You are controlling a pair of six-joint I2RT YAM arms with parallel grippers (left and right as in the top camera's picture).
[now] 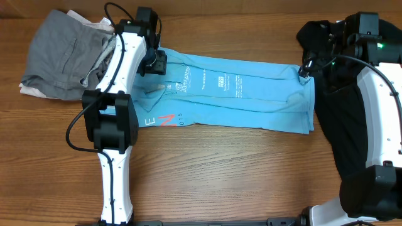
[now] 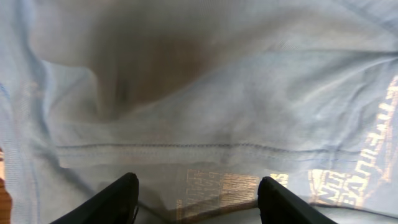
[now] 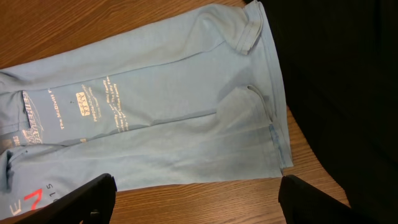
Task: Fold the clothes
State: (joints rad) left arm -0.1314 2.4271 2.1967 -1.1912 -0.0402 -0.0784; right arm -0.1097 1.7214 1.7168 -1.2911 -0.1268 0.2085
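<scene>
Though it is folded into a long strip, the one T-shirt (image 1: 245, 94) lies flat across the middle of the table (image 1: 220, 176), small white print upward. The left arm reaches over its left end, bent at the elbow. The left gripper (image 2: 196, 186) hangs close above the fabric, fingers apart, nothing pinched between them. The right arm bends in from the right edge; the right gripper (image 3: 196, 186) sits over the shirt's right end, fingers spread wide, empty. "EN" and "015" show at the lower left fold; the small print is too fine to read. One grey garment (image 1: 59, 53) lies top left, one black garment (image 1: 342, 125) right.
</scene>
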